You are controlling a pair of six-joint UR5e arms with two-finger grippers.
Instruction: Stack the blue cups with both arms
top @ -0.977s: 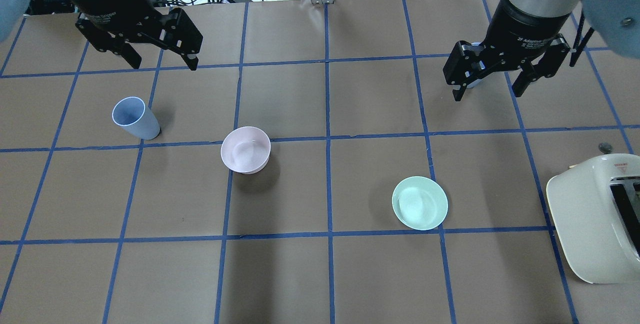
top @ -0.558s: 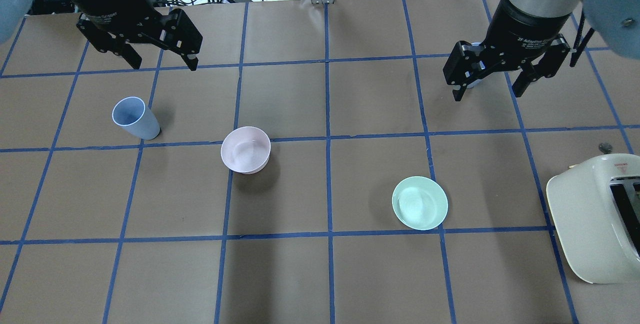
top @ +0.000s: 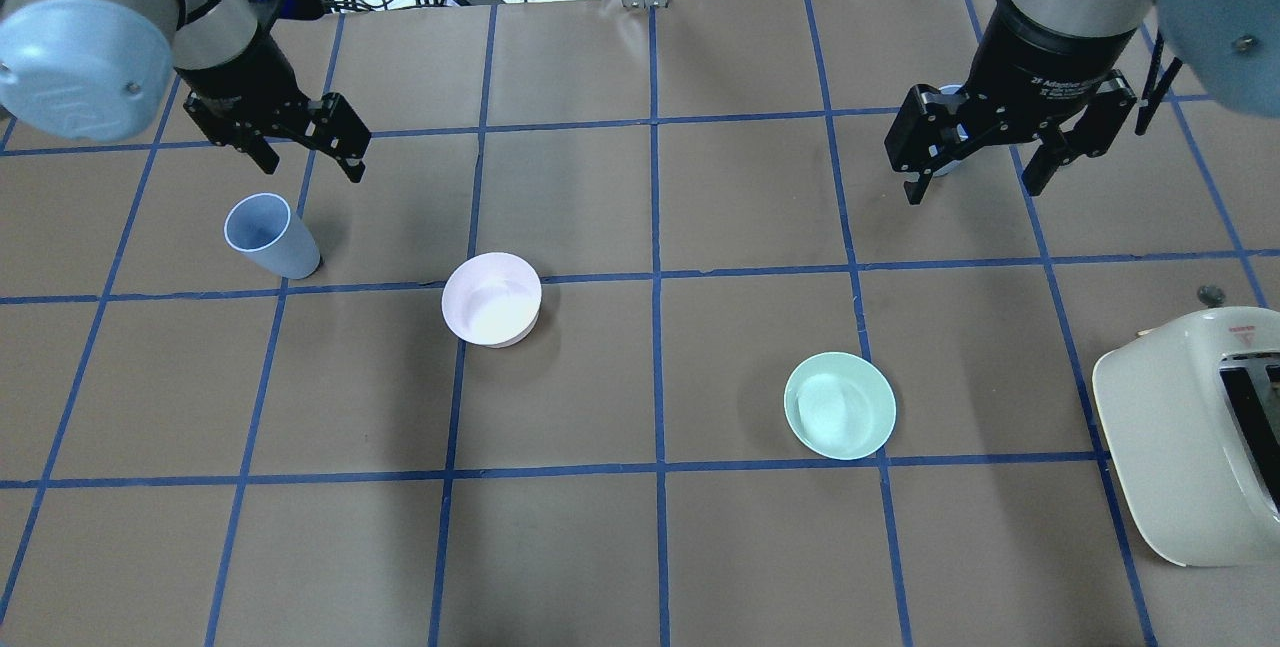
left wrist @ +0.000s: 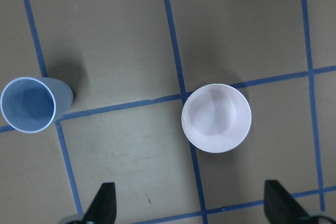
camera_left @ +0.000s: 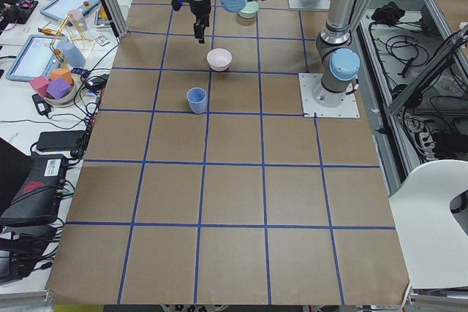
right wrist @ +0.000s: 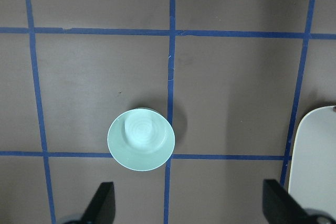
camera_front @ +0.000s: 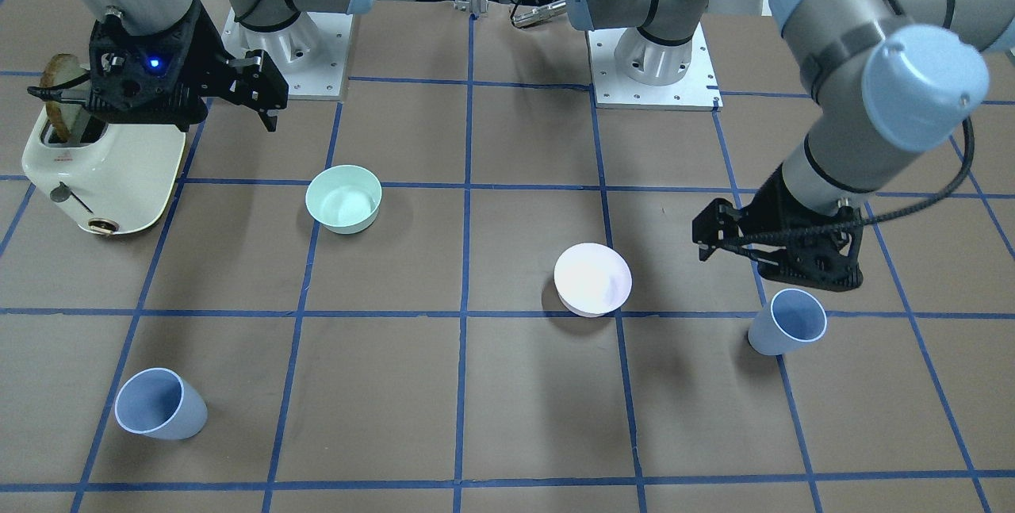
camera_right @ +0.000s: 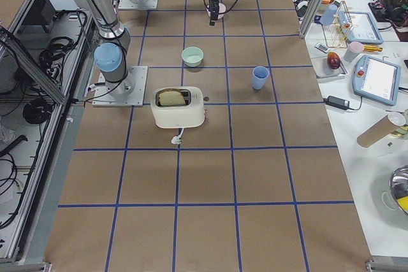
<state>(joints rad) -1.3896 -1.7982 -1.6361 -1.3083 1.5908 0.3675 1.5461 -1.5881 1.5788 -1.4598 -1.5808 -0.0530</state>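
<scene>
One blue cup (top: 270, 237) stands upright left of the pink bowl (top: 492, 299); it also shows in the front view (camera_front: 785, 323) and the left wrist view (left wrist: 31, 103). My left gripper (top: 312, 170) is open and empty, hovering just behind this cup and apart from it. The second blue cup (camera_front: 158, 414) stands far out on the right side, mostly hidden behind my right gripper in the overhead view. My right gripper (top: 973, 192) is open and empty, up in the air. In the right wrist view the mint-green bowl (right wrist: 140, 139) and the edge of the toaster lie below.
The mint-green bowl (top: 840, 405) sits right of centre. A cream toaster (top: 1180, 447) with a slice of bread stands at the near right edge. Cables and clutter lie beyond the table's far edge.
My left arm has come down and moved nearer to the left blue cup, gripper still open. My right gripper has hardly moved. Cups and bowls stay where they were.
</scene>
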